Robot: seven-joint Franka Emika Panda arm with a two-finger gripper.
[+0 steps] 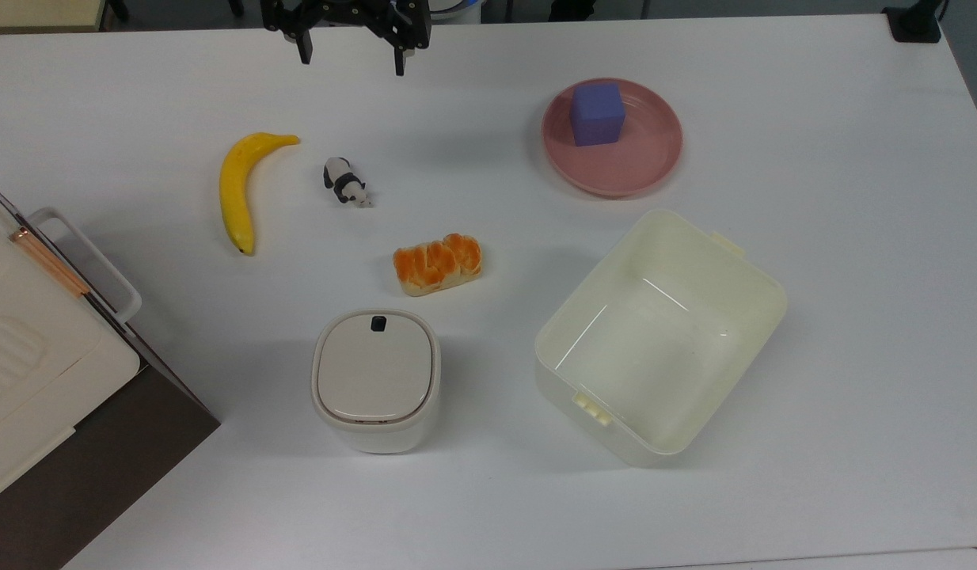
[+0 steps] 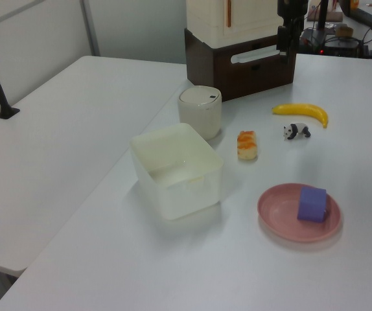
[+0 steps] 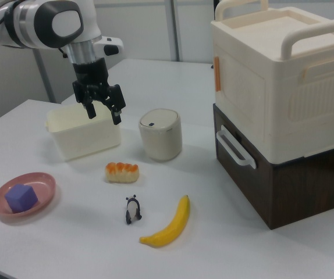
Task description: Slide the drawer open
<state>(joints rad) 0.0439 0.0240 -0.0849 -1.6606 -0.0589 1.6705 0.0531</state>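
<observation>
The drawer (image 3: 232,170) has a dark brown front and sits flush in the dark brown cabinet (image 3: 306,180), at the right view's right. Its white loop handle (image 3: 234,149) sticks out toward the table, and also shows in the top view as the handle (image 1: 93,257) at the left edge and in the left view as the handle (image 2: 257,55) at the far end. My gripper (image 3: 103,113) hangs open and empty above the table, well away from the handle. In the top view the gripper (image 1: 351,59) is at the far edge, and in the left view the gripper (image 2: 287,46) is seen in front of the cabinet.
A cream crate (image 3: 277,75) sits on the cabinet. On the table lie a banana (image 1: 237,190), a panda toy (image 1: 344,181), a bread piece (image 1: 438,264), a white lidded container (image 1: 375,378), a cream bin (image 1: 740,277) and a pink plate (image 1: 648,162) holding a purple block (image 1: 597,114).
</observation>
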